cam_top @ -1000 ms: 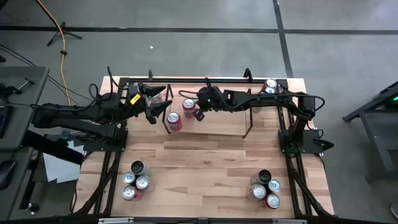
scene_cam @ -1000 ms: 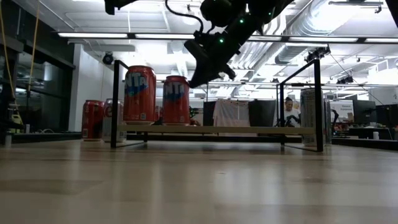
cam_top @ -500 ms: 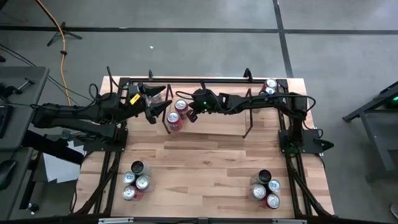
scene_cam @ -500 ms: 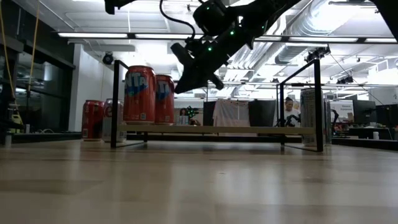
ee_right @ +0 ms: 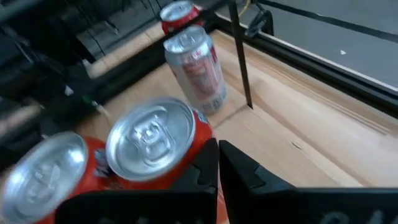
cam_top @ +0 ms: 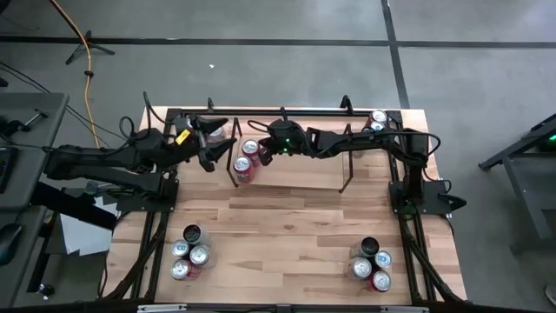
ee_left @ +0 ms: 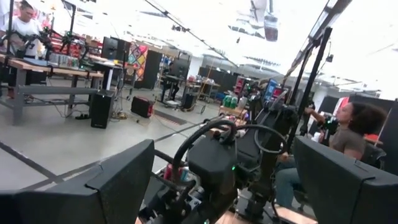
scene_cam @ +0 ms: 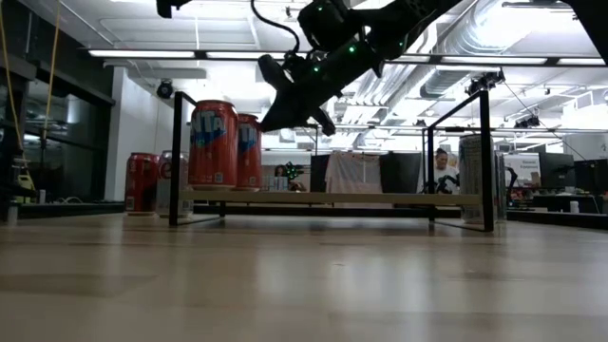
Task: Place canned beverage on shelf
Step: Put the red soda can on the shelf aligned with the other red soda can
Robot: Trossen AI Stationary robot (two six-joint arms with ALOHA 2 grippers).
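Two red cans stand upright side by side on the wooden top of the shelf (scene_cam: pixel 332 198), at its left end: one nearer (cam_top: pixel 243 165) and one farther (cam_top: pixel 251 146). My right gripper (cam_top: pixel 263 153) reaches in from the table's right over the shelf, shut, with its fingertips at the farther can (ee_right: pixel 152 143). In the low view it (scene_cam: pixel 268 123) slants down beside that can (scene_cam: pixel 249 150). My left gripper (cam_top: pixel 228 139) waits open above the table just left of the shelf, touching nothing. My right gripper lays its shut fingertips (ee_right: pixel 217 163) against the farther red can's side wall just below the top rim (ee_right: pixel 198 146). The fingers come from the table's right, slanting down. The can stands upright on the shelf top, next to the other red can (ee_right: pixel 43 168).
A silver can (ee_right: pixel 193 65) and a red can (ee_right: pixel 180 12) stand on the table beyond the shelf's far left corner. Clusters of cans sit near the front left (cam_top: pixel 189 252), front right (cam_top: pixel 372 261) and far right corner (cam_top: pixel 376 120). Black rails edge the table.
My right gripper has gone toward the table's left edge, rolling its wrist, fingers staying shut. The farther red can has slid left along the shelf top, still upright, and now stands beside the nearer red can.
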